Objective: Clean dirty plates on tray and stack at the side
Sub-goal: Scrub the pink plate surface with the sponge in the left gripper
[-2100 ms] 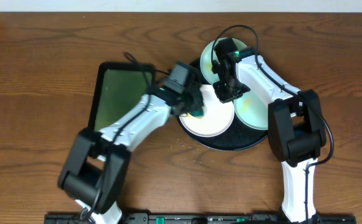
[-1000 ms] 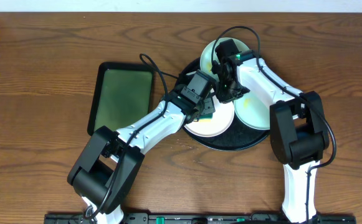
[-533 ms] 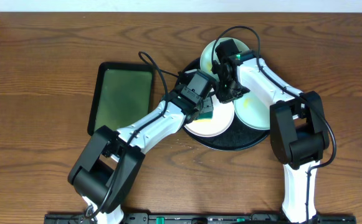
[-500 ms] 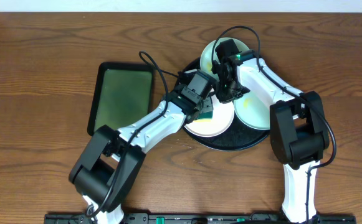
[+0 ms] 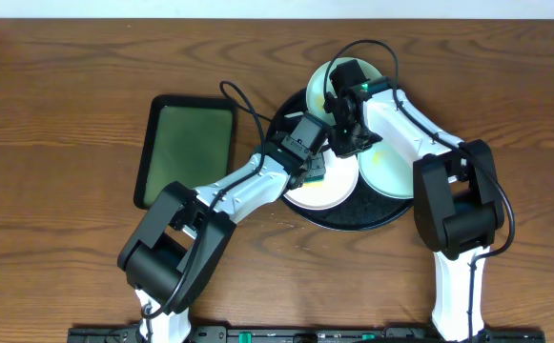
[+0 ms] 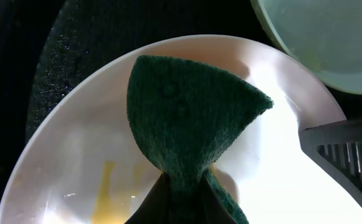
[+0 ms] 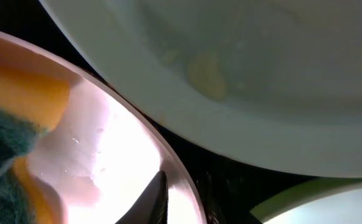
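Observation:
The white plate (image 5: pixel 319 195) lies on the round black tray (image 5: pixel 353 217), with yellow smears on it (image 6: pixel 106 186). My left gripper (image 5: pixel 317 170) is shut on a green and yellow sponge (image 6: pixel 187 118) and presses it onto the white plate. My right gripper (image 5: pixel 346 145) is part open at the white plate's far rim (image 7: pixel 181 193). One mint plate (image 5: pixel 318 80) lies at the tray's back and carries a yellow stain (image 7: pixel 205 74). The other mint plate (image 5: pixel 388 171) lies at the tray's right.
A rectangular dark-green tray (image 5: pixel 189 148) lies on the wooden table left of the round tray. My two grippers are close together over the round tray. The right gripper's finger (image 6: pixel 349 149) shows beside the sponge in the left wrist view.
My left gripper has kept the sponge over about the same part of the white plate. The right arm has held still on the rim.

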### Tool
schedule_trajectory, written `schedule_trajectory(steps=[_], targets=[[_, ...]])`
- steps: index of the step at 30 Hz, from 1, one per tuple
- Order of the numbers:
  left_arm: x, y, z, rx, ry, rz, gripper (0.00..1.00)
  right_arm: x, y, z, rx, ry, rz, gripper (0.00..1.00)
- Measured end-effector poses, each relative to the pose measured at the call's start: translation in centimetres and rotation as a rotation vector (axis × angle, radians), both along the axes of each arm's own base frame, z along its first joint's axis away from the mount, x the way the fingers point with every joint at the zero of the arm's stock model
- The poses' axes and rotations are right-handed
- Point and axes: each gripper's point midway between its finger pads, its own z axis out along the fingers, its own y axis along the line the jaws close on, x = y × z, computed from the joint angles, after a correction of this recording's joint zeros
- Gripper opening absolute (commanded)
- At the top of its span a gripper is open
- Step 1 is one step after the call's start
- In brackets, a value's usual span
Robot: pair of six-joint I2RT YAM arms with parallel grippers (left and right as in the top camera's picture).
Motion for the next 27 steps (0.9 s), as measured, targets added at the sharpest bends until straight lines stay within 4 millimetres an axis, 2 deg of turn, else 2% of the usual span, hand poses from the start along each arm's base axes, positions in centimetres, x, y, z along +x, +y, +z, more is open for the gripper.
schedule_trajectory(steps=[5, 10, 13, 18, 21, 24, 27], targets=[[-0.4, 1.0, -0.2, 0.052, 0.019, 0.015, 0.08, 0.0, 0.0, 0.0, 0.001, 0.001, 0.000, 0.16], [-1.0, 3.8, 0.0, 0.201, 0.020, 0.060, 0.08, 0.0, 0.4, 0.0, 0.021, 0.004, 0.002, 0.13], [-0.9, 5.3, 0.6, 0.271, -0.007, 0.089, 0.07, -0.1, 0.6, 0.0, 0.033, 0.009, 0.003, 0.13], [0.3, 6.2, 2.5, 0.291, -0.086, 0.132, 0.08, -0.2, 0.7, 0.0, 0.043, 0.014, 0.004, 0.13], [1.3, 5.2, 3.3, 0.216, -0.118, 0.134, 0.07, -0.2, 0.7, 0.0, 0.043, 0.014, 0.004, 0.13], [1.7, 2.6, 3.7, 0.083, -0.116, 0.089, 0.07, -0.2, 0.7, 0.0, 0.043, 0.014, 0.004, 0.13], [1.2, 0.1, 3.8, -0.047, -0.074, 0.050, 0.08, -0.2, 0.7, 0.0, 0.044, 0.015, 0.004, 0.14]])
